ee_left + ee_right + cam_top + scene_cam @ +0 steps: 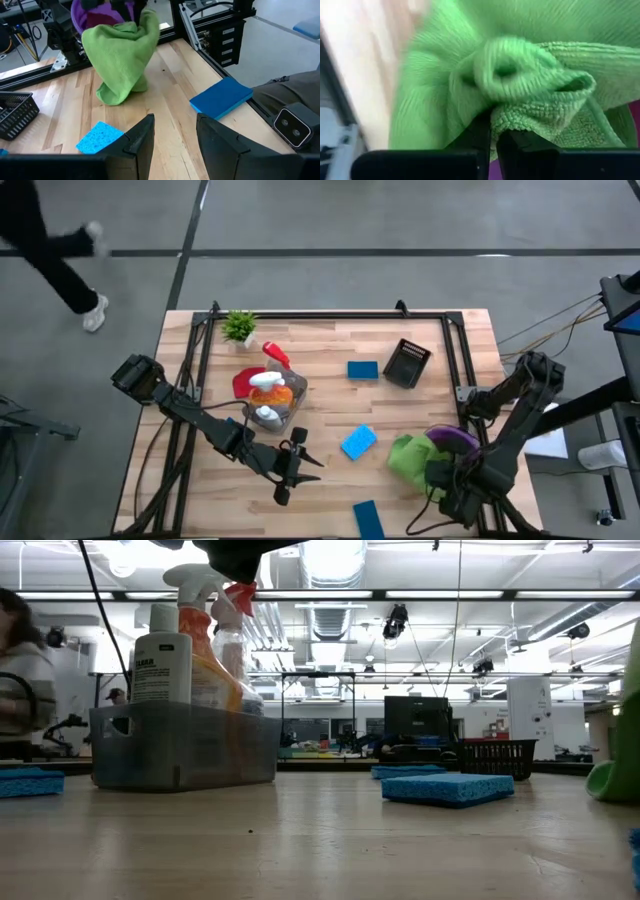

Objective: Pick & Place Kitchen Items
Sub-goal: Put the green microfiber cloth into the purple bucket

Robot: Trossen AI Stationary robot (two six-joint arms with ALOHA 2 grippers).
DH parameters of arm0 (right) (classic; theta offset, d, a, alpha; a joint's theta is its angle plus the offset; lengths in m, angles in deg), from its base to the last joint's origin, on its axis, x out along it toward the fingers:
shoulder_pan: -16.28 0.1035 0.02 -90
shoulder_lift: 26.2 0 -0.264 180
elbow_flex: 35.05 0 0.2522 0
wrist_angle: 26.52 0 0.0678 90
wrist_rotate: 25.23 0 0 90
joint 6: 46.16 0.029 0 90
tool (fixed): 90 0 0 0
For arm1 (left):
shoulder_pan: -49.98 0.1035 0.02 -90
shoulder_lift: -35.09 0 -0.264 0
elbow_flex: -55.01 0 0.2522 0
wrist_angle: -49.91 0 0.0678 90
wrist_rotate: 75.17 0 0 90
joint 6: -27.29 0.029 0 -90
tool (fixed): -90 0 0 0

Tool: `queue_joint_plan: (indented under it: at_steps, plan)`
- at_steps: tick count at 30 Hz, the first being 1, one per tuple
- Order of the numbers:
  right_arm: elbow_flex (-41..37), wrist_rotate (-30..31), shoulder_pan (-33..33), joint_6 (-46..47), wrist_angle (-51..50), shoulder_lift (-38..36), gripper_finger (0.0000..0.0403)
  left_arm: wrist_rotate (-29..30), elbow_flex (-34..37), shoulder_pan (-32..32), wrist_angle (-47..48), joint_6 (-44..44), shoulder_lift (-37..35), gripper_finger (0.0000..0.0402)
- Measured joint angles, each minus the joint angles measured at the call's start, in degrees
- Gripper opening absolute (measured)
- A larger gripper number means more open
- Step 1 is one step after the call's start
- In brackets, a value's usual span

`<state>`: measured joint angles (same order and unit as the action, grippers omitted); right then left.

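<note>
A green cloth (122, 55) hangs bunched from my right gripper (492, 136), which is shut on it at the table's right near side (440, 470). A purple container is just behind it. My left gripper (175, 135) stands open with nothing between its fingers, above the table's near middle (300, 465), facing the green cloth. Blue sponges lie flat on the table: one at the centre (358, 442), one farther back (363, 369), one at the near edge (368, 518). My right gripper pinches a bunched fold of the green cloth (520, 112) between its two fingers, several layers thick. The fingers come from above, pointing down. The cloth hangs slack below them, and its lower end (114, 94) rests on the table.
A grey bin (272, 408) left of centre holds an orange spray bottle (212, 650) and white bottles. A red-topped bottle (275, 355) stands in it too, and a red cloth (243, 382) lies beside it. A black basket (407, 363) sits at the back right, a small plant (238, 327) at the back left.
</note>
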<state>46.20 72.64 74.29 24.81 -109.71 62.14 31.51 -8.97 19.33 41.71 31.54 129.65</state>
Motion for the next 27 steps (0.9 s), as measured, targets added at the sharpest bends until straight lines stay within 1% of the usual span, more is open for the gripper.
queue_joint_plan:
  at_steps: [5, 11, 21, 24, 27]
  plan:
    - [0.6, 3.6, 0.0, -0.1, 0.2, -1.5, 0.0018, 0.0, 0.0, 0.0, 0.0, 0.0, 0.0, 0.0147]
    - [0.2, 3.8, -0.6, -2.3, -0.2, -0.4, 0.0018, 0.0, 0.0, 0.0, 0.0, 0.0, 0.0, 0.0147]
    - [0.0, 4.1, -1.2, -0.6, -4.3, -0.1, 0.0019, 0.0, 0.0, 0.0, 0.1, -0.1, -0.7, 0.0147]
    - [0.1, 4.7, -1.4, 0.4, -7.0, -0.3, 0.0036, 0.0, 0.0, 0.0, 0.1, -0.2, -1.1, 0.0147]
    - [0.1, 6.2, -1.5, 1.1, -8.5, -0.3, 0.0083, 0.0, 0.0, 0.0, 0.3, -0.2, -1.4, 0.0147]
